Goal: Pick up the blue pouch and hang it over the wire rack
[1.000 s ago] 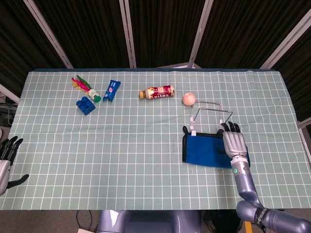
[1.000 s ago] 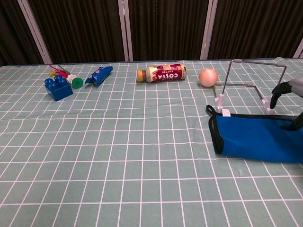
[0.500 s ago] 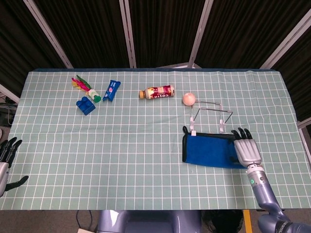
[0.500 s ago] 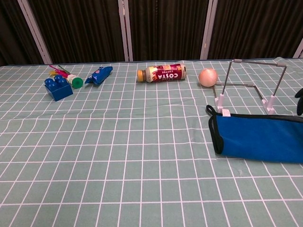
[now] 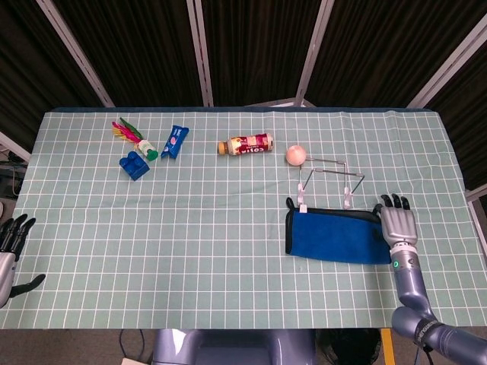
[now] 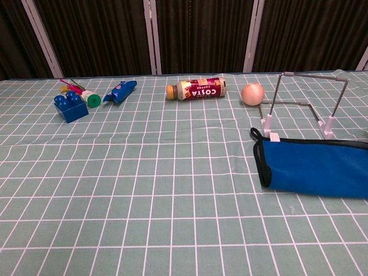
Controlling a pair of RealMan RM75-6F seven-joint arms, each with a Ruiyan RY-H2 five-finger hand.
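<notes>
The robot's right hand (image 5: pixel 398 223), empty with fingers apart, had slid rightward off the blue pouch (image 5: pixel 335 236) to its right end, leaving it ungrasped and flat on the table just before the wire rack (image 5: pixel 329 180), while the left hand (image 5: pixel 11 242) idled, fingers loosely apart.

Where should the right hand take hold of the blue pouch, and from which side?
Probably at its right end, coming from above. The pouch lies flat in front of the rack, so nothing sticks up to grasp; an edge must be pinched. The right hand is beside that end.
</notes>
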